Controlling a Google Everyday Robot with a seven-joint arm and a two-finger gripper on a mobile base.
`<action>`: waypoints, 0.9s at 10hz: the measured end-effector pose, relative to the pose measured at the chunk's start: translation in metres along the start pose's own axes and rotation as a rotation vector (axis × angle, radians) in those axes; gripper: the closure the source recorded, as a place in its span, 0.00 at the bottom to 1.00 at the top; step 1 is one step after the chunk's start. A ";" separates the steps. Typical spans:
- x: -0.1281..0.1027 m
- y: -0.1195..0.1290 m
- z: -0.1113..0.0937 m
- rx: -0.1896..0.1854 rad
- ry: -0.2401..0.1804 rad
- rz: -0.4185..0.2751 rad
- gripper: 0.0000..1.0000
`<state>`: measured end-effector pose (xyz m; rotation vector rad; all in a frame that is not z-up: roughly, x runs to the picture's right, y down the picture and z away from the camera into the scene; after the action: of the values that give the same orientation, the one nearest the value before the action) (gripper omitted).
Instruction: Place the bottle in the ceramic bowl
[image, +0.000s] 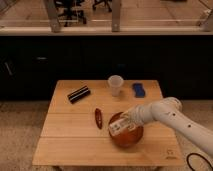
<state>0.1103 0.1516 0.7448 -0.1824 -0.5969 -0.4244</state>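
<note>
The orange-red ceramic bowl (128, 137) sits on the wooden table (75, 150), right of centre near the front. My gripper (121, 122) reaches in from the right on a white arm and hovers over the bowl. It holds a pale bottle (116, 126), tilted, with its lower end over the bowl's inside. The gripper hides part of the bottle.
A translucent whitish cup (115, 85) stands at the back centre. A blue object (139, 90) lies to its right. A black striped can (79, 93) lies at the back left. A small dark red object (98, 117) lies left of the bowl.
</note>
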 end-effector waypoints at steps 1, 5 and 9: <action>0.000 0.000 0.004 -0.008 -0.004 -0.005 1.00; 0.004 0.000 0.027 -0.049 -0.016 -0.006 1.00; 0.012 0.005 0.035 -0.073 -0.014 0.016 0.91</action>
<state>0.1041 0.1621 0.7801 -0.2599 -0.5941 -0.4303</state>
